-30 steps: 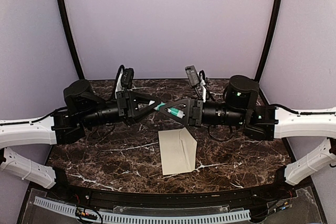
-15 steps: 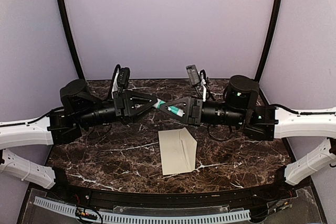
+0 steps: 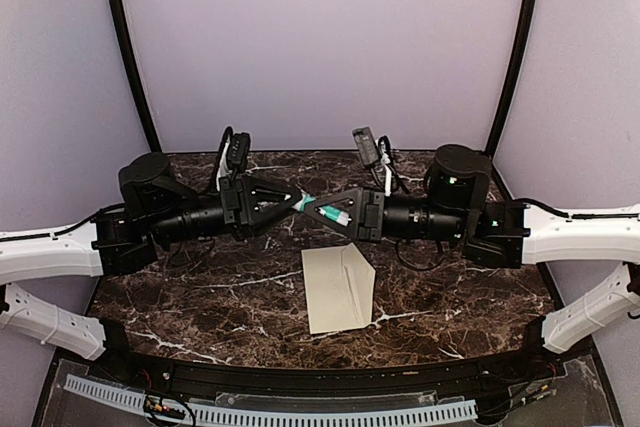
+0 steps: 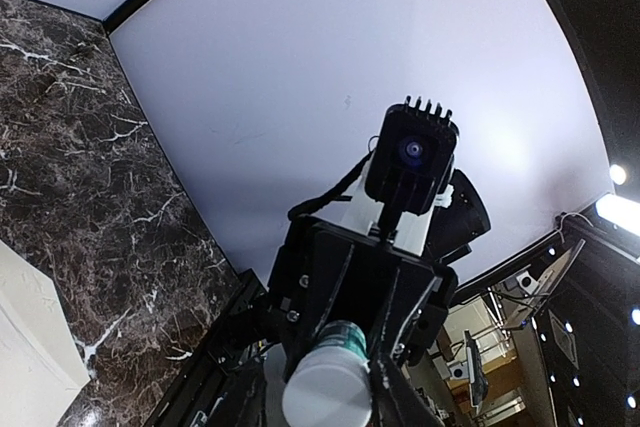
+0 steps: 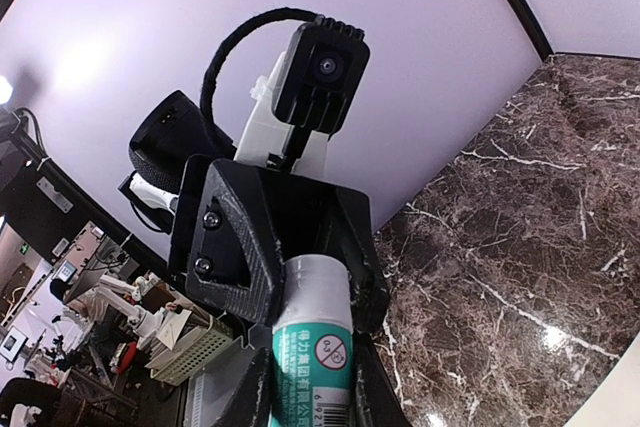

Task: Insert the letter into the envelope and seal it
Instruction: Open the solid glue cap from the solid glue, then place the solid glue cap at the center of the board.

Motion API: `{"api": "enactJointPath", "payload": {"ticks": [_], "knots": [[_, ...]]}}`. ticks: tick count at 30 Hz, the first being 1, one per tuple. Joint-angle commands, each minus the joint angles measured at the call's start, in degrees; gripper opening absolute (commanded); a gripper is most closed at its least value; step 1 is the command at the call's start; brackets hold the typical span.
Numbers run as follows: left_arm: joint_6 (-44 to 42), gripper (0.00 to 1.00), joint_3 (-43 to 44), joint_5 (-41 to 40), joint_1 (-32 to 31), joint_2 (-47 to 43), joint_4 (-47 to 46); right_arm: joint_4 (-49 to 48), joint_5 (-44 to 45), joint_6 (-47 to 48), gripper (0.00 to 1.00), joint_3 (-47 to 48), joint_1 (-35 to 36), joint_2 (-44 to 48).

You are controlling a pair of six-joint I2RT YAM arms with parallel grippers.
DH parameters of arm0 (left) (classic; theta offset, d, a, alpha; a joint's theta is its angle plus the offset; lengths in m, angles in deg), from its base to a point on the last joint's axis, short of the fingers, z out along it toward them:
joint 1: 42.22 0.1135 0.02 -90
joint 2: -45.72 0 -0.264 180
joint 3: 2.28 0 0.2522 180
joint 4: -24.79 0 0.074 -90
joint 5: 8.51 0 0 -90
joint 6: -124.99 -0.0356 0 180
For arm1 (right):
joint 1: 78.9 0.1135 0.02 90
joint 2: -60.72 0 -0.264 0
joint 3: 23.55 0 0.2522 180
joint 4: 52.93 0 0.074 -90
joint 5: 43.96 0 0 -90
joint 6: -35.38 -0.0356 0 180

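A teal glue stick (image 3: 334,214) with a white cap hangs over the middle of the table, held by my right gripper. My left gripper (image 3: 298,199) is part open around the cap end (image 4: 327,387). My right gripper (image 3: 322,211) is shut on the teal body (image 5: 312,357). In the right wrist view the white cap (image 5: 316,287) sits inside the left gripper's jaws. The envelope (image 3: 338,287) lies flat on the table below and in front of the grippers, with a diagonal flap line across it. Its corners show in the left wrist view (image 4: 25,337) and the right wrist view (image 5: 625,409). The letter is not visible.
The dark marble table (image 3: 200,287) spreads on both sides of the envelope. Curved black poles (image 3: 128,47) stand at the back corners before a pale wall. A black rail with a white perforated strip (image 3: 270,412) runs along the near edge.
The left arm drew slightly left, then came partly back to the right. The right arm has barely moved. The glue stick is now gripped by the right gripper alone.
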Motion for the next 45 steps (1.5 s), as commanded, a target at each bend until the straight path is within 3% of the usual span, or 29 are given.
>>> {"api": "enactJointPath", "payload": {"ticks": [1, 8, 10, 22, 30, 34, 39, 41, 45], "knots": [[-0.22, 0.35, 0.38, 1.53, -0.20, 0.46, -1.38, -1.53, -0.56, 0.64, 0.00, 1.73, 0.35, -0.30], [-0.33, 0.04, 0.12, 0.48, -0.11, 0.23, -2.03, -0.86, -0.10, 0.97, 0.00, 1.74, 0.39, -0.21], [-0.27, 0.00, -0.01, 0.36, -0.09, 0.05, -2.17, -0.79, 0.12, 1.06, 0.00, 1.58, 0.40, -0.14], [2.53, 0.00, -3.53, 2.25, 5.87, -5.35, -2.11, -1.21, 0.71, 0.11, 0.00, -1.97, -1.86, 2.83], [0.34, 0.00, -4.54, 1.37, 13.31, -12.69, 5.40, 0.99, 1.56, 0.23, 0.00, -3.96, -2.93, 6.26], [-5.59, 0.00, -3.93, -1.21, 16.17, -14.12, 13.90, 1.28, 2.03, 0.34, 0.00, -4.91, -3.34, 7.20], [-17.34, 0.00, -2.78, -9.03, 25.45, -11.37, 41.55, 2.31, 2.15, 1.02, 0.00, -4.59, -3.36, 7.71], [-20.80, 0.00, -3.26, -13.62, 27.59, -9.13, 47.34, 3.38, 2.73, 1.45, 0.00, -4.58, -3.31, 8.32], [-25.26, 0.00, -7.84, -20.40, 31.88, -6.18, 48.00, 4.64, 4.07, 2.19, 0.00, -5.18, -3.37, 9.36]]}}
